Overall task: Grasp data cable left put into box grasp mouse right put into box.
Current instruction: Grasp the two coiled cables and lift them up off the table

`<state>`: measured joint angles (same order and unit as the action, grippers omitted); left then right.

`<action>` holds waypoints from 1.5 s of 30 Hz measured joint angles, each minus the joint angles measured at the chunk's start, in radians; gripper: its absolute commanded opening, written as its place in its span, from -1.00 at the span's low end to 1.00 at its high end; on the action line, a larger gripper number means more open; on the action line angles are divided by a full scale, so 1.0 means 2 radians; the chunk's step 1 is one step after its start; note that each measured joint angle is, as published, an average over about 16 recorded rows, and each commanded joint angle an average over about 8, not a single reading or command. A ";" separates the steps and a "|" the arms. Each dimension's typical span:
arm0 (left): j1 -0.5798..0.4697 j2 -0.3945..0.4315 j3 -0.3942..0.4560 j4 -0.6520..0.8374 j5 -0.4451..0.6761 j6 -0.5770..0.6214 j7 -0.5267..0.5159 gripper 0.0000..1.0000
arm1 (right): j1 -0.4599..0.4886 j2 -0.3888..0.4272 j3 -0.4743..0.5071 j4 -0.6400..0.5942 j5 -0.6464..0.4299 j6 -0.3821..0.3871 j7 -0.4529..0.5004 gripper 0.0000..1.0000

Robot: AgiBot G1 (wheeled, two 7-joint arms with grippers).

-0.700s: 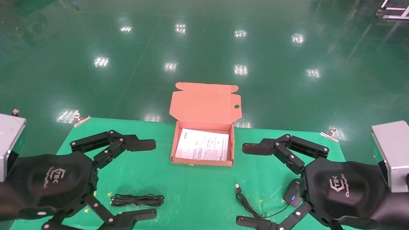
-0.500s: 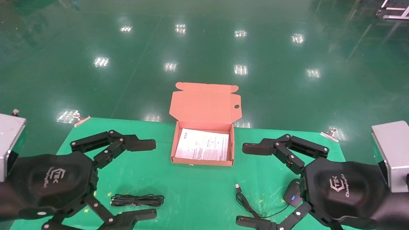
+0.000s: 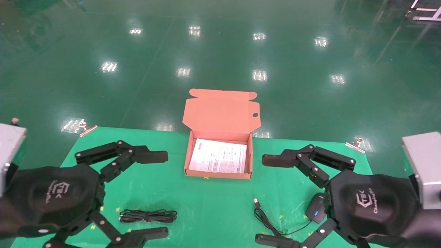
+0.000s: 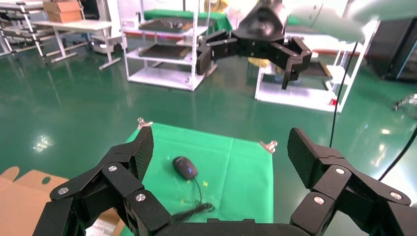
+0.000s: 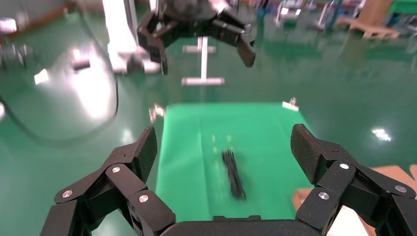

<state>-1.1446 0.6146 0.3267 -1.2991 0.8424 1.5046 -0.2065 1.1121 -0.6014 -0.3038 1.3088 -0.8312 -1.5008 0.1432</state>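
Looking down from the head camera, I have the left gripper [image 3: 162,194] hanging over the left half of the green mat [image 3: 213,203], jaws spread wide and holding nothing. The cable [image 3: 148,216] lies flat on the mat as a long narrow bundle, sitting in the gap between the two left fingers, closer to the near one and touching neither as far as I can tell.

My right gripper [image 3: 268,199] mirrors it over the right half, also spread wide and empty. The mouse [image 3: 316,207] rests on the mat just beside the right gripper's palm housing, partly tucked under it, blue spot showing. Its cord [image 3: 267,220] curls toward the middle of the mat, and the USB plug [image 3: 256,202] lies at the cord's far end, apart from the box.

The box [image 3: 220,174] sits at the middle of the mat's far side, between the two grippers, lid flap [image 3: 220,110] standing open and leaning away from me (the round hole is near its right edge). A white leaflet [image 3: 218,160] lies flat inside; nothing else is in there.

From the left wrist camera I see the mouse [image 4: 185,167] on the mat, with the right gripper [image 4: 253,46] above it. From the right wrist camera the cable [image 5: 234,174] shows on the mat, blurred, with the left gripper [image 5: 201,37] overhead.
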 measured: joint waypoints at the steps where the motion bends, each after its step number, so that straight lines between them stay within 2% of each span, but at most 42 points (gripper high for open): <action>1: -0.007 0.001 0.005 -0.001 0.010 0.001 -0.003 1.00 | 0.004 0.000 -0.002 0.002 -0.009 -0.001 -0.004 1.00; 9: -0.072 0.017 0.057 -0.011 0.114 0.015 -0.034 1.00 | 0.050 -0.006 -0.038 0.015 -0.109 -0.014 -0.049 1.00; 18: -0.143 0.057 0.137 -0.013 0.242 0.027 -0.048 1.00 | 0.109 -0.030 -0.110 0.020 -0.239 -0.025 -0.113 1.00; 27: -0.175 0.105 0.218 -0.018 0.390 0.004 -0.039 1.00 | 0.135 -0.055 -0.182 0.021 -0.366 -0.007 -0.151 1.00; 36: -0.153 0.146 0.269 -0.004 0.522 -0.051 -0.069 1.00 | 0.114 -0.079 -0.220 0.016 -0.473 0.050 -0.133 1.00; 45: -0.129 0.184 0.277 0.100 0.560 -0.105 -0.095 1.00 | 0.076 -0.119 -0.229 -0.031 -0.529 0.121 -0.058 1.00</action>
<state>-1.4024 0.9819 0.8807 -1.1001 1.9620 1.2938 -0.3969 1.2634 -0.8398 -0.7611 1.2472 -1.8893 -1.2594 0.0275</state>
